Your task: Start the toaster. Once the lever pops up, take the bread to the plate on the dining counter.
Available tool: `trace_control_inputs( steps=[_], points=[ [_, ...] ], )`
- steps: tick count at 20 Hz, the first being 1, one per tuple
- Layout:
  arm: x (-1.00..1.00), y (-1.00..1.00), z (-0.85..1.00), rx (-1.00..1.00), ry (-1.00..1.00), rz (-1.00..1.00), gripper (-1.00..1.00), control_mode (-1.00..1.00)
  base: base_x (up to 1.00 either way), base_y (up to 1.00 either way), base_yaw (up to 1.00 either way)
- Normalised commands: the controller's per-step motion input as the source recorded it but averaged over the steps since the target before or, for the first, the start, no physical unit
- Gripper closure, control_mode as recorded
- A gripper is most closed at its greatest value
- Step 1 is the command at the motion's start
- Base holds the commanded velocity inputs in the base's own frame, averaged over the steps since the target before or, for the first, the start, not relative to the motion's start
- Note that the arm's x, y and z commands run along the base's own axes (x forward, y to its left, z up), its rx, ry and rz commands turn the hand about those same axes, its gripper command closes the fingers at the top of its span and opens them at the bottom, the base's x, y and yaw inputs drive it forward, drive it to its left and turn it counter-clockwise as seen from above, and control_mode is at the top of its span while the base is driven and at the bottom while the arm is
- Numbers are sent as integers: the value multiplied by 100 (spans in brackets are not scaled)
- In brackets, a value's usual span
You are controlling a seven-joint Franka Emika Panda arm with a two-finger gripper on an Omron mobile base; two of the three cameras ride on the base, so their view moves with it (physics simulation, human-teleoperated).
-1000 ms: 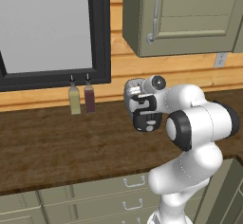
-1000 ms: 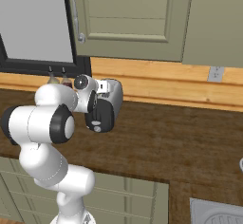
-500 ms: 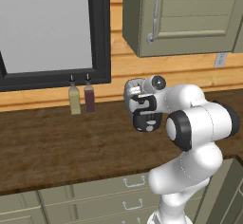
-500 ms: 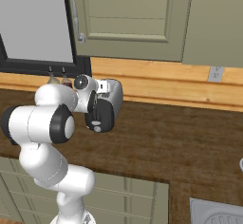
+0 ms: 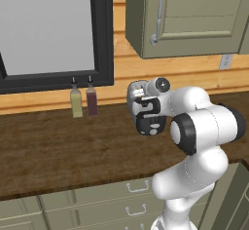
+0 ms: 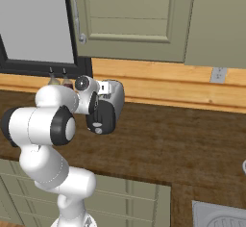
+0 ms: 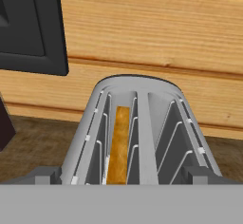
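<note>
Tool [image 5: 147,119] wide open, arm folded

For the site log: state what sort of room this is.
Most likely a kitchen: a wooden worktop over drawers, green wall cupboards above, and a toaster with bread in one slot.

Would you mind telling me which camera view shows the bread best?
The hand view: it looks down into the toaster, where the bread's golden-brown crust edge stands in one slot. In both base views the hand blocks part of the toaster, and no bread can be made out.
</note>
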Motion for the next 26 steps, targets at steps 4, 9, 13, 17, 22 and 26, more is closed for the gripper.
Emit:
trace_control_inputs(
  steps=[4, 9, 13, 17, 22, 26],
  points=[
    [0, 0, 0, 0, 0, 0, -100, -100, 0, 0, 0],
    [0, 0, 0, 0, 0, 0, -100, -100, 0, 0, 0],
    [0, 0, 0, 0, 0, 0, -100, -100, 0, 0, 0],
    [0, 0, 0, 0, 0, 0, -100, -100, 0, 0, 0],
    [0, 0, 0, 0, 0, 0, -100, -100, 0, 0, 0],
    [0, 0, 0, 0, 0, 0, -100, -100, 0, 0, 0]
  ],
)
